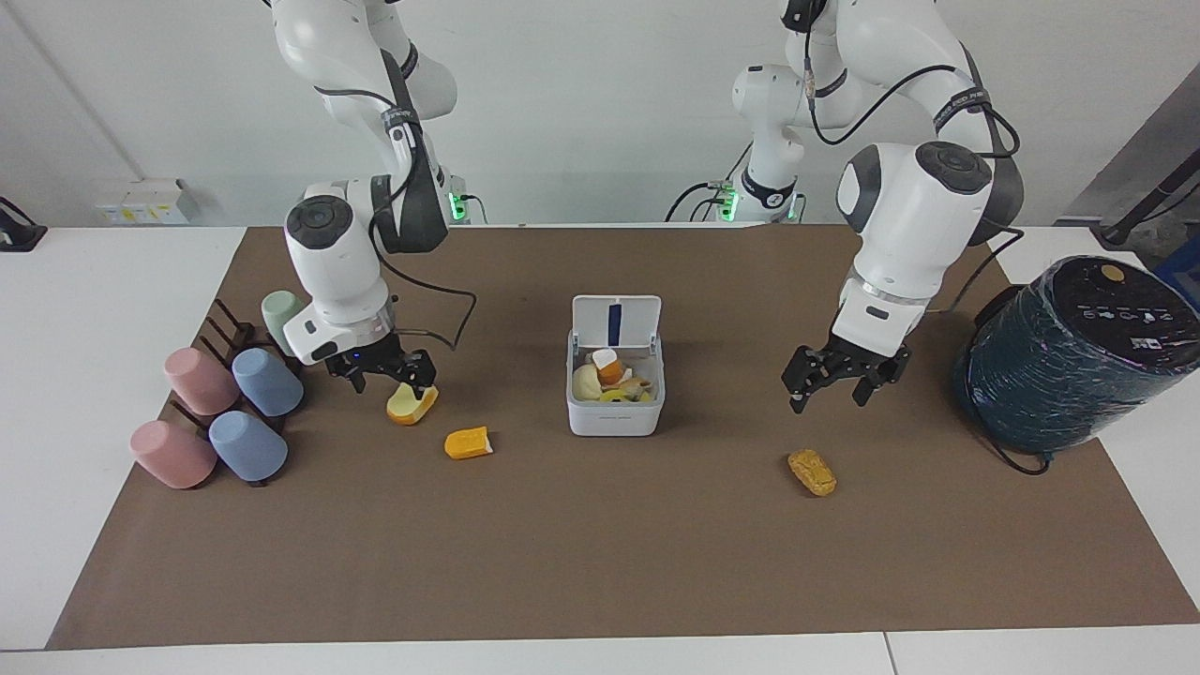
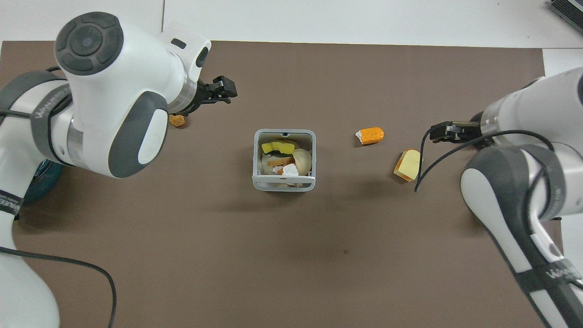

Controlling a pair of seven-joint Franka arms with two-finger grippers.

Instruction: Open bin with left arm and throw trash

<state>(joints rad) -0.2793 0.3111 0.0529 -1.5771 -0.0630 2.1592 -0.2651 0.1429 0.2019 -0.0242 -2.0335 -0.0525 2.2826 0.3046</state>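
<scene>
Robotics lab setup: two white Franka arms bolted at a white table (image 1: 112, 309) covered by a brown paper mat (image 1: 600, 553), bare white wall, loose cables, wall socket strip (image 1: 141, 202), toy food and pastel cups (image 1: 225, 412) as props.
</scene>
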